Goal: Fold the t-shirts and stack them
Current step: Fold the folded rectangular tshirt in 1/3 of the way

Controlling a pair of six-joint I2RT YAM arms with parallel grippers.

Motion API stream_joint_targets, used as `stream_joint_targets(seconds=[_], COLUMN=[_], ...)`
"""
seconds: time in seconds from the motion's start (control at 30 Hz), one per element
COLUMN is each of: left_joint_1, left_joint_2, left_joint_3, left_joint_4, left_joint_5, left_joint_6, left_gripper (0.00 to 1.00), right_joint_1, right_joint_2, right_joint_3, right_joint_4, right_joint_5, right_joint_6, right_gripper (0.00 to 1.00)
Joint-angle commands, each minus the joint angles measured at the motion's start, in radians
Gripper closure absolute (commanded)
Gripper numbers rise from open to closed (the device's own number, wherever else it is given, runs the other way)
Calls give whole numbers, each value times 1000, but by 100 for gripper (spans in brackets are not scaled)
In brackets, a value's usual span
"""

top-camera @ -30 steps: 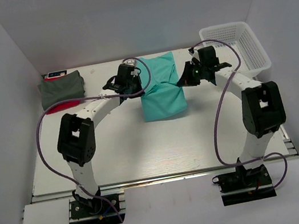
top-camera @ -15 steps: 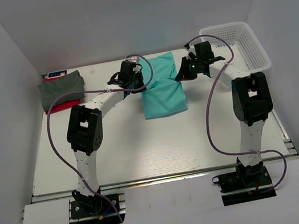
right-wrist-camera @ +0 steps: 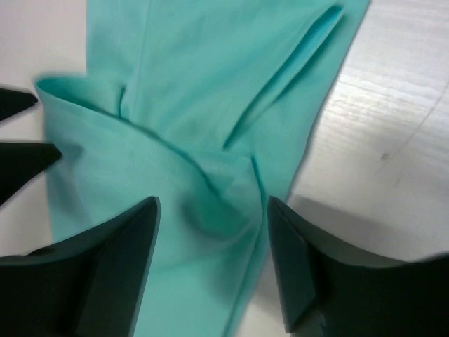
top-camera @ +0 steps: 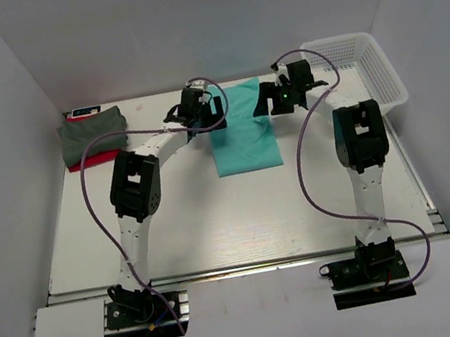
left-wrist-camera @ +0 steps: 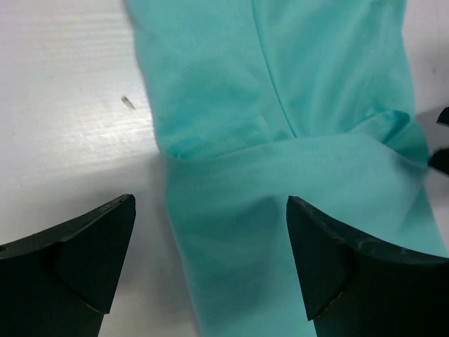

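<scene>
Our teal t-shirt lies long-axis front-to-back between left hand and right hand, both open, gripping nothing.

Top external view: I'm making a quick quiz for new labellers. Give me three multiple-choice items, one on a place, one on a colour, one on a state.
1. Where is the white basket?
A far right
B far left
C near edge, centre
2. What colour is the shirt under the grey-green shirt?
A white
B red
C yellow
3. How do the left gripper's jaws stand?
A shut on cloth
B shut on nothing
C open
Answers:
1 A: it stands at the far right edge.
2 B: the red shirt shows beneath it.
3 C: the left wrist view shows them wide apart over the teal shirt.
</scene>
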Motion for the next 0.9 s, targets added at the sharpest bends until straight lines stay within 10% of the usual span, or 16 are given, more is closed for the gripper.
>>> stream_joint_targets(seconds=[0.0,0.5,0.87], left_joint_1=[31,-9,-70], left_joint_2=[-3,-368,-440], left_joint_3=[97,-401,-662], left_joint_4=[-17,96,123], left_joint_5=[-25,268,192], left_joint_6=[-4,50,-53], left_gripper=[0,0,0], right_joint_1=[-15,3,8], right_joint_2=[21,-500,-493], right_joint_3=[135,-568,-758], right_joint_4=[-9,174,230], right_joint_5=[-57,-201,-27], right_joint_6=[-43,70,147], right_gripper=[10,10,10])
